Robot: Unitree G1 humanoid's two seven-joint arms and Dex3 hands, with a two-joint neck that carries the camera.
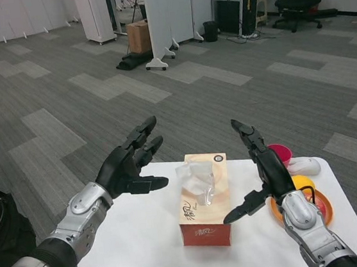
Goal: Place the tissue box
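Tissue box (203, 198) stands on the white table (139, 241), near its middle, long axis running away from the robot, a tuft of clear wrap or tissue poking up from the top slot. Left hand (129, 163) hangs to the box's left, fingers spread, palm turned toward it, holding nothing; a clear gap separates it from the box. Right hand (263, 169) is on the other side, fingers extended upward and thumb pointing in at the box, also empty; whether the thumb tip touches the box side cannot be told. Just behind the right hand: an orange plate (322, 204), a pink cup (281, 153), a white object (305, 166). A dark-clothed person sits at the left edge. Judgement: box looks flanked for a two-handed squeeze, or just let go. Risks: uneven closing would skew or tip the light carton; too much pressure would crush the cardboard; the right forearm, close to the plate and cup, could knock them on any outward swing.
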